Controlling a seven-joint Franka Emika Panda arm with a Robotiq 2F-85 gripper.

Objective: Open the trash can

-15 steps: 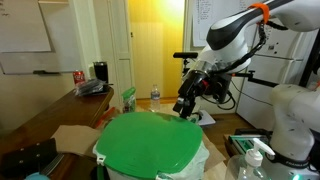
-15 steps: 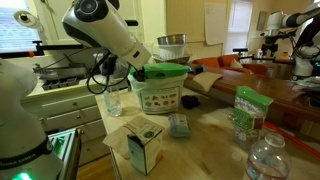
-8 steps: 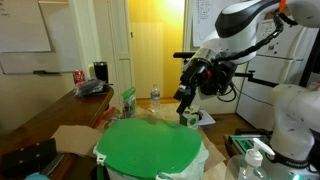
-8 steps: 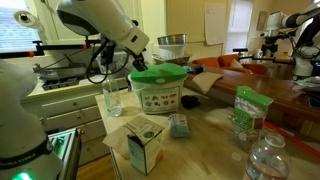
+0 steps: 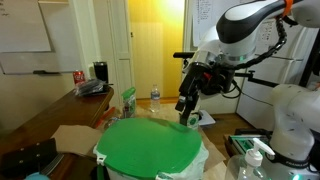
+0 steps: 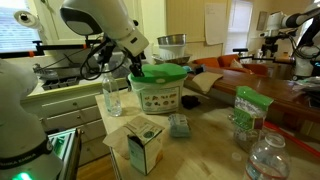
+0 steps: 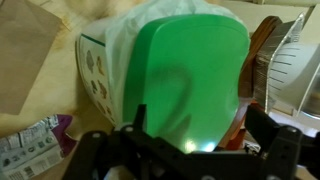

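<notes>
The trash can has a wide, glossy green lid [image 5: 150, 145] that lies shut over a white bag liner [image 5: 205, 158]. It shows in both exterior views and also, from the side, as a green lid on a printed body [image 6: 160, 74]. In the wrist view the lid [image 7: 190, 65] fills the middle. My gripper [image 5: 183, 112] hangs just above the lid's far edge, open and holding nothing. It shows at the lid's left edge in an exterior view [image 6: 134, 68]. In the wrist view its two dark fingers [image 7: 200, 128] straddle the lid's near edge.
A green carton [image 5: 128, 100], a water bottle [image 5: 155, 97] and flat cardboard [image 5: 75, 137] lie near the can. A small carton box [image 6: 145, 143], a clear bottle [image 6: 112, 95], a green bag [image 6: 245, 108] and another bottle [image 6: 266, 156] stand on the counter.
The arm rose and shifted a little over the lid's edge, then settled slightly lower. The lid is now shut and the gripper stayed open.
</notes>
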